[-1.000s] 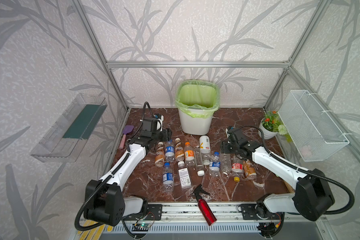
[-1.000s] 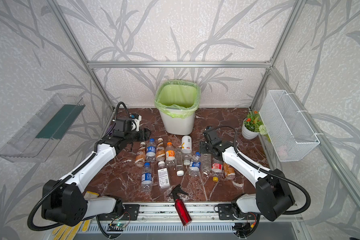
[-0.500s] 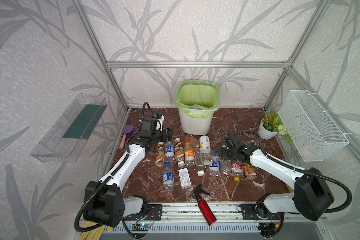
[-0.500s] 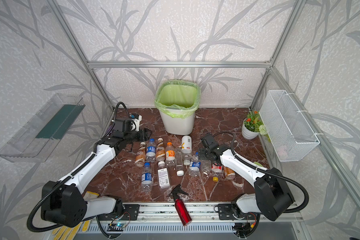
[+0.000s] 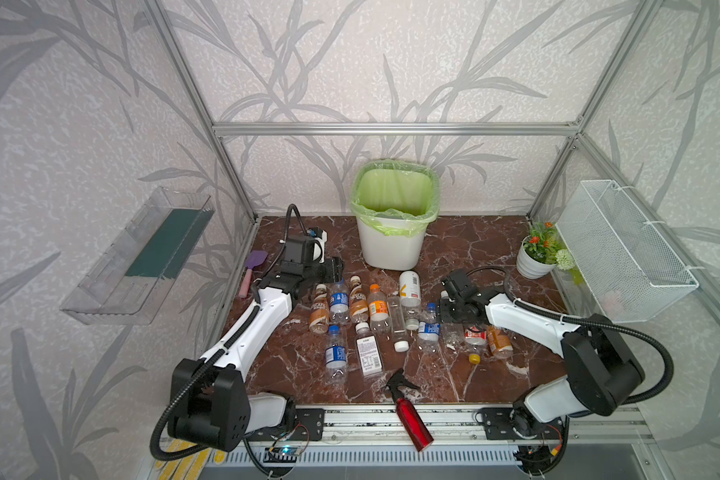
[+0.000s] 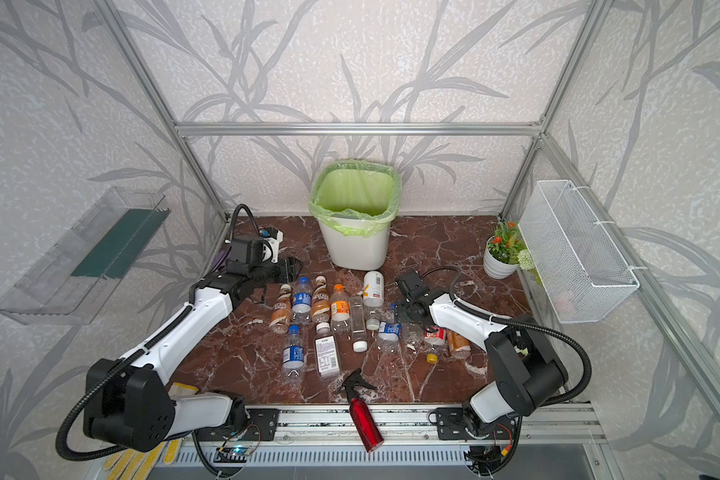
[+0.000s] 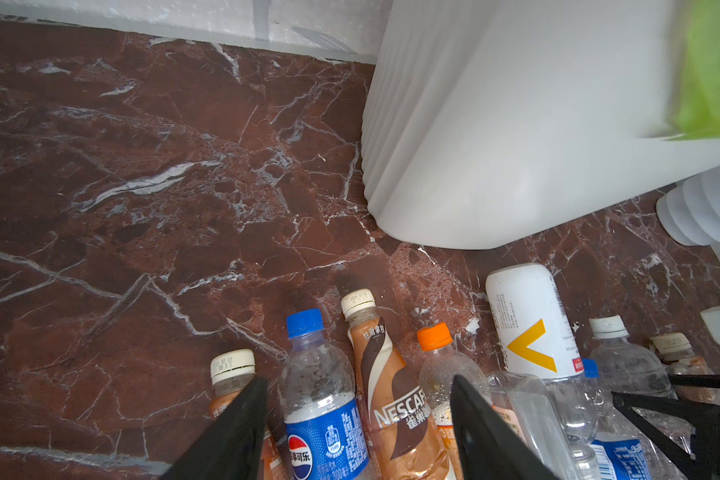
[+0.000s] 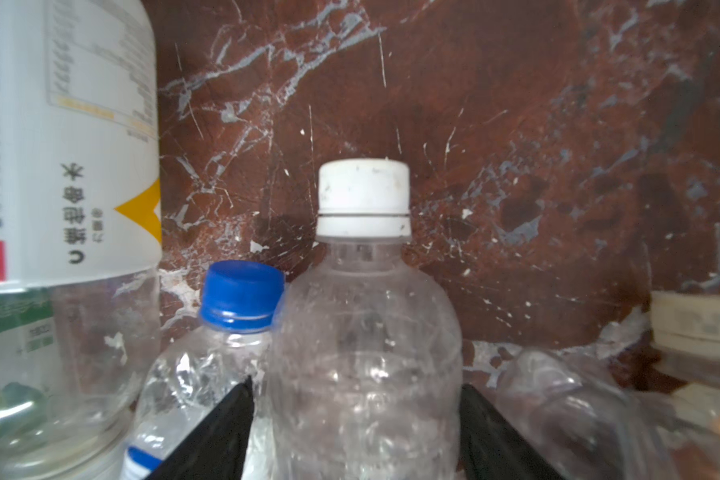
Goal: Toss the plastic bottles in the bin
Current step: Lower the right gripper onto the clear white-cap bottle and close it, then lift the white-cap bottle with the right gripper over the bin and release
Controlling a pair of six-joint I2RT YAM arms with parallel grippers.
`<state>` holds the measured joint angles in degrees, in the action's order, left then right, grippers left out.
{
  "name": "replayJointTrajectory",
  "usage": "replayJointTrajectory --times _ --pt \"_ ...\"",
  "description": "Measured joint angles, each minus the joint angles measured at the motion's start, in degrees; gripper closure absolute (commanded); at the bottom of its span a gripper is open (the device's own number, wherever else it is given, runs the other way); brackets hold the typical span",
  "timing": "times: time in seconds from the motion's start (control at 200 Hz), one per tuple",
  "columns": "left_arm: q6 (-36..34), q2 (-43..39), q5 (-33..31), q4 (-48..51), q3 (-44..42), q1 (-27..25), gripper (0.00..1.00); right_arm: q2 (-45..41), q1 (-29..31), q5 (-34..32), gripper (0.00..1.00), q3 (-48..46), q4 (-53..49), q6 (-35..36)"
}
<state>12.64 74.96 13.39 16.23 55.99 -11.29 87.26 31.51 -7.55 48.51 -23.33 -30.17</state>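
While bracketing the white-capped clear bottle (image 8: 362,332) with right gripper (image 8: 355,386), grip unclear, squeezing softly, sparing blue-capped bottle (image 8: 196,370); with left gripper (image 7: 357,379) parted, empty.

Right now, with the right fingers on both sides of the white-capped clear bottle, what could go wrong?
1. The blue-capped bottle sits tight against the white-capped bottle, just beside one of the right fingers; closing may pinch both.
2. The clear wall looks thin, so it might buckle and slip.
3. The bin stands tall, so a low carry could hit its wall.
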Motion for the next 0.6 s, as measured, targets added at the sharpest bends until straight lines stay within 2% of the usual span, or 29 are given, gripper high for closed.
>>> replayJointTrajectory --times 0.21,0.6 --pt "0.0 0.3 -0.3 0.0 0.0 0.0 0.31 3.8 0.0 -0.8 0.29 0.2 -0.4 -0.2" --pt "0.0 0.3 -0.5 0.0 0.0 0.0 0.31 3.2 0.0 -2.4 0.44 0.3 -0.4 -0.2"
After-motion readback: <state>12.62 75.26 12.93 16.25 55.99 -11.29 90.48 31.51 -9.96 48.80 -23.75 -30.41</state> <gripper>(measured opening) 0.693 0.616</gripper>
